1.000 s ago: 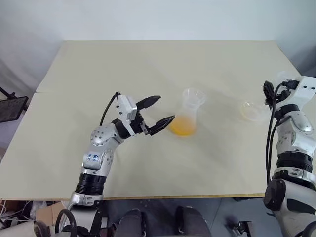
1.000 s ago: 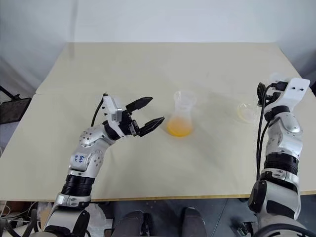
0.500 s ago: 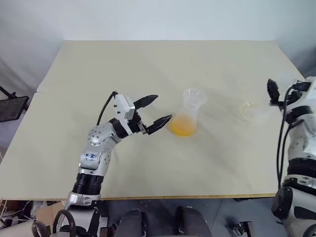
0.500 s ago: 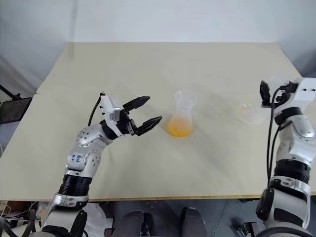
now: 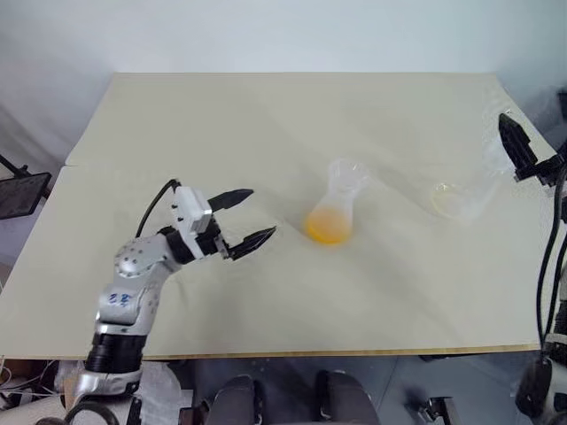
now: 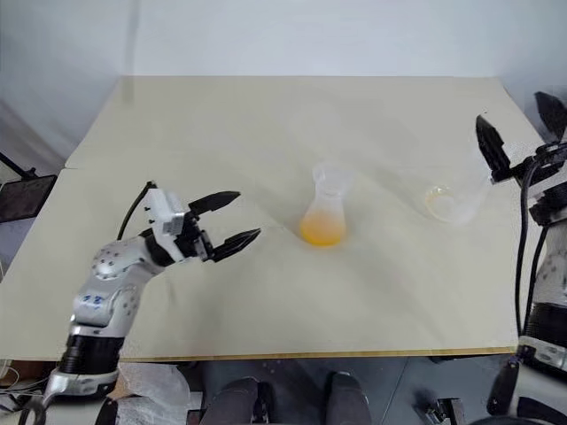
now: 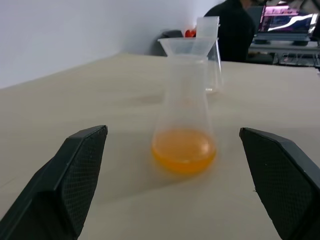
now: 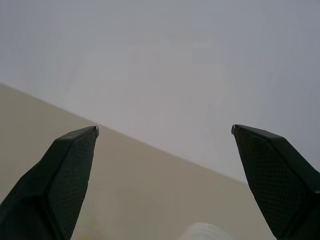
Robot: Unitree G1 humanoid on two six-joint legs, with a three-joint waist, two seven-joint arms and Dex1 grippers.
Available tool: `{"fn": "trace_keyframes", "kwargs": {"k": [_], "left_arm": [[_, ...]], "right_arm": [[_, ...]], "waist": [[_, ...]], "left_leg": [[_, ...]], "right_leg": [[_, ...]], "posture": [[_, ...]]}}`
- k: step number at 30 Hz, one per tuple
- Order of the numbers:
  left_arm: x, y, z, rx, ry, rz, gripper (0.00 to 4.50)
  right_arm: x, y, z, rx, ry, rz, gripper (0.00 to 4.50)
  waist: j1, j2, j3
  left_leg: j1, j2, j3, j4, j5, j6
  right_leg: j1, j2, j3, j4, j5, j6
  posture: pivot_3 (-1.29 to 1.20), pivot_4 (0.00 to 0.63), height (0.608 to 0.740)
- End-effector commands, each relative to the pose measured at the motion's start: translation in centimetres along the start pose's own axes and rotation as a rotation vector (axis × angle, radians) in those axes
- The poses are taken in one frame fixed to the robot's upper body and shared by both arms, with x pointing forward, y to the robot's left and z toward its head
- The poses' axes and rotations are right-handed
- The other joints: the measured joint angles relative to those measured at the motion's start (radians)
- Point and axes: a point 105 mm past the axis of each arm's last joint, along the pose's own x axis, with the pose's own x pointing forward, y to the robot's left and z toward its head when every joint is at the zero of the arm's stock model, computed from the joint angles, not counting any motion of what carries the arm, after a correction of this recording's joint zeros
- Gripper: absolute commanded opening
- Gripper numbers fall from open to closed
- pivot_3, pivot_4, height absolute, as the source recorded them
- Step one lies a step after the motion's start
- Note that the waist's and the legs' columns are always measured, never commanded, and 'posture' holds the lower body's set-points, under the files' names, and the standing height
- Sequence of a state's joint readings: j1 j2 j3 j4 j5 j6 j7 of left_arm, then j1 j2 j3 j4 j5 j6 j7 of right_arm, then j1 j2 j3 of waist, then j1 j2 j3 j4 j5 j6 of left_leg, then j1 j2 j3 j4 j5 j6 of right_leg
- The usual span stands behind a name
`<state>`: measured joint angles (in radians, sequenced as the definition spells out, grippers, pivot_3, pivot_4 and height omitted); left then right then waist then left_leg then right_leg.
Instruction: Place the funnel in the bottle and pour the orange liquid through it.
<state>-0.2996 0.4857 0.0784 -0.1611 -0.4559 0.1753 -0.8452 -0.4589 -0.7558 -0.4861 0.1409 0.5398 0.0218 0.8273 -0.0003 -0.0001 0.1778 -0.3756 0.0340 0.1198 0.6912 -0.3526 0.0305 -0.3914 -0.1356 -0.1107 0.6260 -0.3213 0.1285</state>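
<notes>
The clear bottle [image 5: 337, 202] stands upright mid-table with the small clear funnel [image 5: 348, 172] seated in its neck. A pool of orange liquid [image 5: 328, 228] lies in the bottle's wide base. My left gripper [image 5: 264, 211] is open and empty, a short way left of the bottle and pointing at it. In the left wrist view the bottle [image 7: 184, 100] and funnel [image 7: 187, 46] stand between the spread fingers but apart from them. My right gripper [image 6: 510, 106] is open and empty, raised at the table's right edge.
A larger clear pouring vessel [image 5: 456, 199] stands right of the bottle, below my right gripper, with a faint yellowish ring at its bottom. The beige table [image 5: 266, 124] ends near the right arm. Beyond the table a person [image 7: 232, 30] sits by a monitor [image 7: 287, 22].
My left gripper has drawn back to the left, away from the bottle. My right arm has risen and pulled away from the clear vessel, which stays on the table.
</notes>
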Motion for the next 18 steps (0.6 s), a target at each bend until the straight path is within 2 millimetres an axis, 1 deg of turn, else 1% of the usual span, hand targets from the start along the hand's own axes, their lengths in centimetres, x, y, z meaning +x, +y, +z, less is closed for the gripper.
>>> {"fn": "trace_keyframes", "kwargs": {"k": [1, 2, 4, 5, 7, 9, 11, 14, 18], "left_arm": [[-1.4, -0.5, 1.2, 0.05, 0.002, -0.017, 4.5], [-1.8, -0.5, 1.0, 0.055, 0.018, -0.019, 4.5], [-2.7, -0.6, 0.6, 0.091, 0.083, -0.014, 4.5], [-3.0, -0.6, 0.5, 0.103, 0.099, -0.012, 4.5], [-3.6, -0.8, 0.4, 0.102, 0.131, -0.015, 4.5], [-4.6, -1.1, -0.1, 0.118, 0.174, -0.011, 4.5], [-5.4, -1.1, -0.6, 0.124, 0.201, 0.008, 4.5], [-6.0, -1.0, -0.9, 0.107, 0.206, 0.042, 4.5], [-6.7, -0.6, -1.2, 0.096, 0.211, 0.099, 4.5]], "right_arm": [[-0.8, 2.4, 0.1, 0.085, 0.043, 0.186, 4.47], [-1.1, 3.2, -0.3, 0.103, 0.068, 0.226, 4.47], [-2.8, 6.1, -1.9, 0.138, 0.162, 0.378, 4.47], [-3.4, 7.0, -2.4, 0.153, 0.194, 0.425, 4.47], [-4.8, 8.6, -3.4, 0.124, 0.249, 0.526, 4.47], [-6.6, 10.3, -4.7, 0.077, 0.304, 0.643, 4.47], [-7.6, 10.8, -5.6, 0.053, 0.327, 0.688, 4.47], [-7.8, 10.7, -6.2, 0.049, 0.321, 0.685, 4.47], [-8.2, 11.3, -7.0, 0.039, 0.317, 0.718, 4.47]], "waist": [[0.002, 0.0, 0.0], [0.004, 0.0, 0.0], [0.005, 0.0, 0.0], [0.006, 0.0, 0.0], [0.005, 0.0, 0.0], [0.003, 0.0, 0.0], [0.002, 0.0, 0.0], [0.0, 0.0, 0.0], [0.001, 0.0, 0.0]], "left_leg": [[0.0, 0.0, 0.0, 0.0, 0.0, 0.0], [0.0, 0.0, 0.0, 0.0, 0.0, 0.0], [0.0, -0.001, 0.0, 0.0, 0.0, 0.0], [0.0, -0.001, 0.0, 0.0, 0.0, 0.0], [0.0, -0.001, 0.0, -0.001, 0.0, 0.0], [0.0, -0.002, 0.001, -0.001, 0.0, 0.001], [0.002, -0.002, 0.002, -0.002, -0.001, 0.001], [0.003, -0.002, 0.002, -0.002, -0.001, 0.001], [0.003, -0.001, 0.002, -0.002, -0.001, 0.001]], "right_leg": [[0.0, -0.001, 0.0, 0.0, 0.0, 0.0], [0.0, -0.001, 0.0, 0.0, 0.0, 0.0], [0.0, -0.001, 0.0, 0.0, 0.0, 0.0], [0.0, -0.001, 0.0, 0.0, 0.0, 0.0], [0.0, -0.001, 0.0, -0.001, 0.0, 0.0], [0.0, -0.002, 0.0, -0.001, 0.0, 0.0], [0.001, -0.002, 0.0, -0.002, 0.0, 0.0], [0.001, -0.002, 0.001, -0.002, 0.0, 0.0], [0.001, -0.002, 0.001, -0.001, 0.0, 0.0]], "posture": [[0.0, 0.15, 0.74], [0.0, 0.15, 0.74], [0.0, 0.15, 0.74], [0.0, 0.15, 0.74], [0.0, 0.15, 0.74], [0.0, 0.15, 0.74], [0.0, 0.15, 0.74], [0.0, 0.15, 0.74], [0.0, 0.15, 0.74]]}}
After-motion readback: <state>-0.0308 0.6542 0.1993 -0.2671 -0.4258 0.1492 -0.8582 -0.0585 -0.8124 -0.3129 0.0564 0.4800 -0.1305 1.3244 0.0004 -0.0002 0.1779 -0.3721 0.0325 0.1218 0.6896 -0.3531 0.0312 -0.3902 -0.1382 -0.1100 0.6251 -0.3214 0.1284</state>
